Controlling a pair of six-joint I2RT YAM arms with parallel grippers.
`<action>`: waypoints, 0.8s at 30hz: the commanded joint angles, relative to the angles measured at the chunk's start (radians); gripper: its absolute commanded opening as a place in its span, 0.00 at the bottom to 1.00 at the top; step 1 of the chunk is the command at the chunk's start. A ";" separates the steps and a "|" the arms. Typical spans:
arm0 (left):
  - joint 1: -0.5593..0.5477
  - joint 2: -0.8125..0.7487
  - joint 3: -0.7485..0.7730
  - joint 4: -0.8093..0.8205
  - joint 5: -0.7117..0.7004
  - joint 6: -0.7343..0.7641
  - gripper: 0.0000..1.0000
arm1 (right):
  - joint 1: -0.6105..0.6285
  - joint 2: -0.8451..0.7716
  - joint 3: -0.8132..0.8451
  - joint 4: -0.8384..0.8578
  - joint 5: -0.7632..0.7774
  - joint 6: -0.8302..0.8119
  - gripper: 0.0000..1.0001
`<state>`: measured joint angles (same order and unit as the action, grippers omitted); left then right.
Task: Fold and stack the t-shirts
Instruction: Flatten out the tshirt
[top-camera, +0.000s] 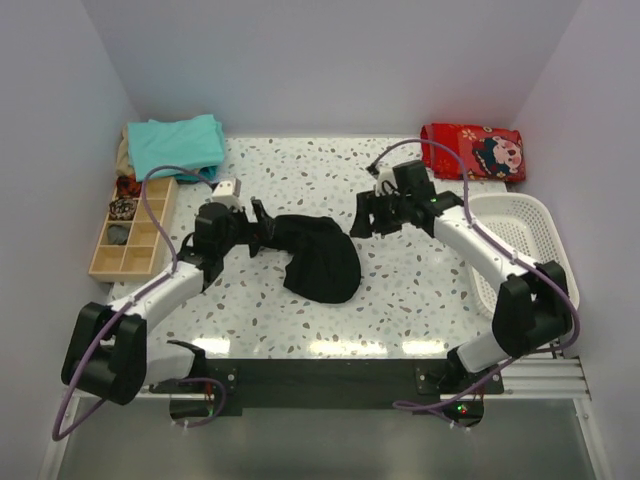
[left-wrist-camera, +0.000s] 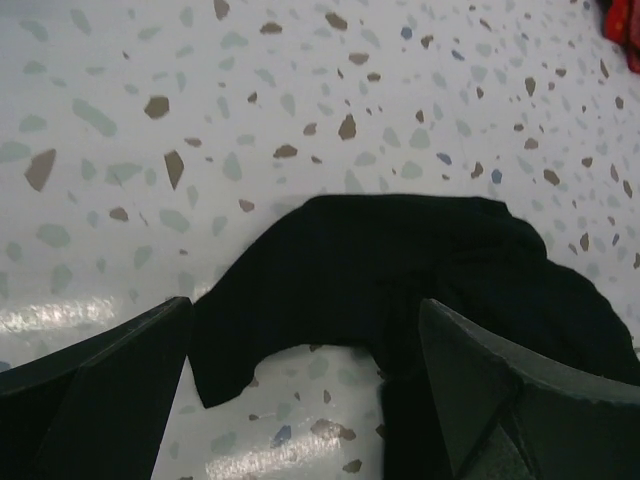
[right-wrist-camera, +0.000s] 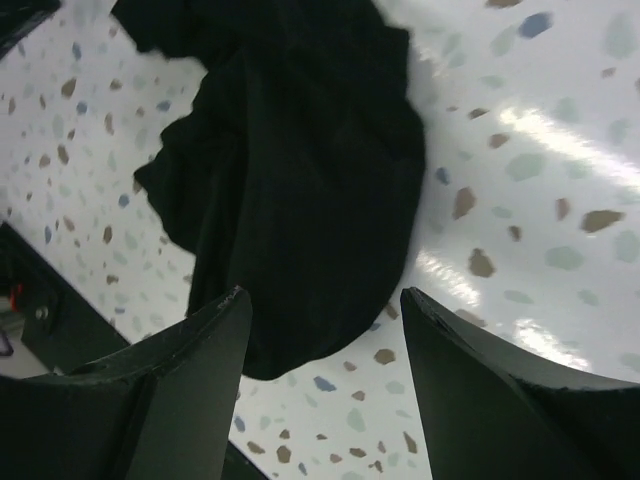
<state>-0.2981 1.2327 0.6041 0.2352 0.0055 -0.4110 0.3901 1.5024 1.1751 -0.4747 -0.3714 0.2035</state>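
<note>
Left tool (top-camera: 262, 224) and right tool (top-camera: 366, 222), both spread wide and empty, flanking black t-shirt (top-camera: 322, 258) crumpled between them on surface (top-camera: 420, 290); likely risk: pinching several bunched layers together, leaving cloth lumped, not flat.

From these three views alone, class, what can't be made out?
Black t-shirt: sleeves and collar, buried in its own crumple, every view.
Teal t-shirts: their count, too small, top view.
Left pincer: touching cloth or not, black on black, top view.
</note>
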 joint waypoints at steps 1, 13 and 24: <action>-0.015 0.050 -0.069 0.108 0.131 -0.046 1.00 | 0.122 0.013 0.015 -0.039 -0.088 -0.046 0.66; -0.022 0.048 -0.026 -0.002 -0.130 -0.095 1.00 | 0.467 0.211 0.234 -0.074 0.293 -0.044 0.66; 0.059 -0.007 0.022 -0.148 -0.247 -0.190 1.00 | 0.564 0.421 0.396 -0.076 0.477 -0.012 0.65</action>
<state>-0.2939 1.2892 0.6182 0.1165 -0.2096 -0.5499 0.9413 1.8946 1.4899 -0.5453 0.0109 0.1745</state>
